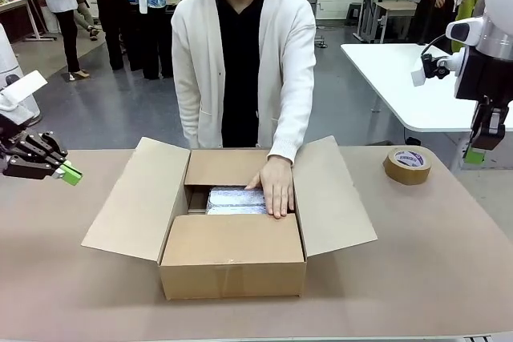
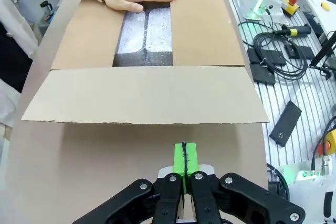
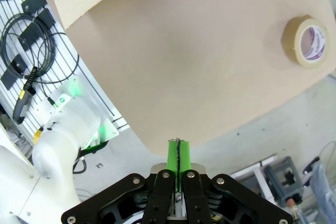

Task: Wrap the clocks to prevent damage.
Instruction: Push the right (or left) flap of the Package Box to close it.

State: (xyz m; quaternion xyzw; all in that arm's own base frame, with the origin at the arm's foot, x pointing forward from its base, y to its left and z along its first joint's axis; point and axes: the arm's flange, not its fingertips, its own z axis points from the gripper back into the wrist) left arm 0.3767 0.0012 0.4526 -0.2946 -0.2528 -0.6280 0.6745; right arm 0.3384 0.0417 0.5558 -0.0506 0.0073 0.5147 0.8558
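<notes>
Two grippers flank the work, both idle. At nine o'clock from the cardboard box (image 1: 232, 255), the left gripper (image 1: 70, 172) hovers over the surface (image 1: 56, 278) with its green pads (image 2: 178, 161) pressed together on nothing, parked clear of the person's working space. The box sits mid-surface with its side flaps splayed outward and its near flap folded level, leaving a gap. Through that gap show the clocks (image 1: 235, 199), a silvery crinkly bundle lying flat inside the box. The person's hand (image 1: 276, 186) rests flat across the gap's three o'clock end, probably holding the folded-in flaps down. At two o'clock from the box lies the tape roll (image 1: 407, 165), handy for sealing. Farther toward three o'clock, the right gripper (image 1: 474, 154) hangs near the surface's edge, its pads likewise pressed together and empty.
</notes>
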